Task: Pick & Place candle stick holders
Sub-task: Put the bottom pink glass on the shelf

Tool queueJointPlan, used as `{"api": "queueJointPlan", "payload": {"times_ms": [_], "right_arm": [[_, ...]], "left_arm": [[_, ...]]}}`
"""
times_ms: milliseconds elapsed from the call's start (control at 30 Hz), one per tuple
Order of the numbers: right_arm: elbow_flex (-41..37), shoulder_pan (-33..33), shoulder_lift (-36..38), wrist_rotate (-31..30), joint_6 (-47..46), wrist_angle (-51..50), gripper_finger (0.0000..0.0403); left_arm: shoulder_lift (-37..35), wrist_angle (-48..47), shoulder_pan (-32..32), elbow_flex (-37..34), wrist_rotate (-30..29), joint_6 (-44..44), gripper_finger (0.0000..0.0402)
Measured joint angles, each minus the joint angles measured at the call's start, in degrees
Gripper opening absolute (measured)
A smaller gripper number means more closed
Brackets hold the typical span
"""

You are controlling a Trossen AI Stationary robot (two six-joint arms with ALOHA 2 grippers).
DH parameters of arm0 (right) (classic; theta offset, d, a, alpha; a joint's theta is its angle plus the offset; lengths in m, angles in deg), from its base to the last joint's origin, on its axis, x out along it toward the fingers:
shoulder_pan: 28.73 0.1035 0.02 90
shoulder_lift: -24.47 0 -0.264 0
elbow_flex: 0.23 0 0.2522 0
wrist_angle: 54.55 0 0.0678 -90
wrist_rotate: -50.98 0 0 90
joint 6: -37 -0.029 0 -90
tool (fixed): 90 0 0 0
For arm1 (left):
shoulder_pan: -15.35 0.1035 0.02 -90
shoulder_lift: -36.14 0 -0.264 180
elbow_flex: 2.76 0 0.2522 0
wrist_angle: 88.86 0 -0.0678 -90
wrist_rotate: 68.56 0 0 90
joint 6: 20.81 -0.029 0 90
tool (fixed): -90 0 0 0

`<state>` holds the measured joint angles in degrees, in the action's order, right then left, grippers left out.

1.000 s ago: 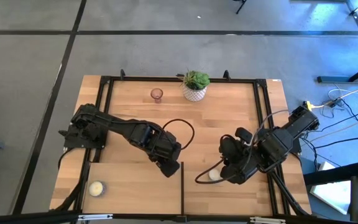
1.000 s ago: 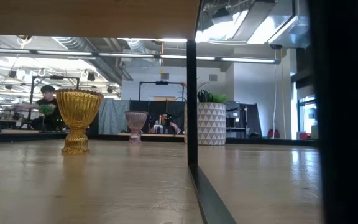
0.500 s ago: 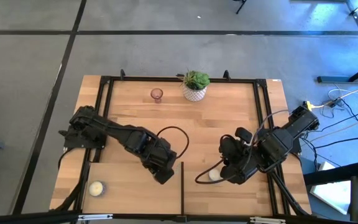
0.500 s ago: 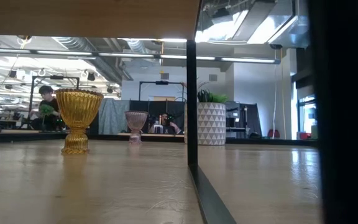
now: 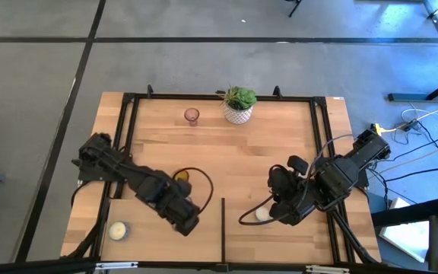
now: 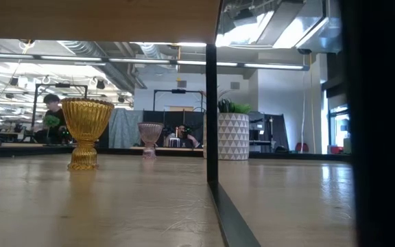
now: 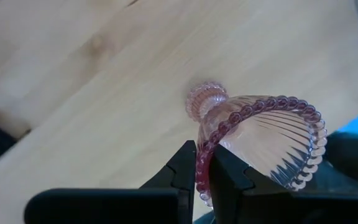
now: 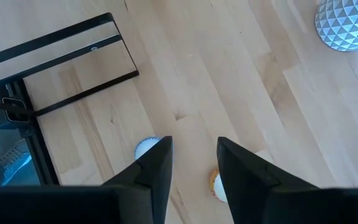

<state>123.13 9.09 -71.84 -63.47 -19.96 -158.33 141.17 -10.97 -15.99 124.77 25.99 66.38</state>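
Pink holder rim pinched by left tool; right tool parted, empty.

place: robotics lab | cues: workbenches, exposed ceiling ducts

A light wooden table edged by a black metal frame is seen from above. Near its far edge a small pinkish-purple glass cup-like holder is set, and beside it a white patterned pot with a green plant. An amber glass goblet-shaped holder stands near the middle, left of centre. A cream round holder lies by the near left corner, another white one toward the near right.
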Motion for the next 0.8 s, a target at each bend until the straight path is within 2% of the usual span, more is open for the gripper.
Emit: {"api": "queueJointPlan", "payload": {"times_ms": [367,800], "right_arm": [[0.0,0.0,0.0,-0.5,1.1,1.2,0.0131],[0.0,-0.7,0.0,-1.0,3.1,4.1,0.0131]], "left_arm": [[-1.3,-2.0,-6.5,-0.2,-3.0,16.0,0.002],[-2.8,-1.8,-12.2,-0.2,-5.7,28.6,0.002]]}}
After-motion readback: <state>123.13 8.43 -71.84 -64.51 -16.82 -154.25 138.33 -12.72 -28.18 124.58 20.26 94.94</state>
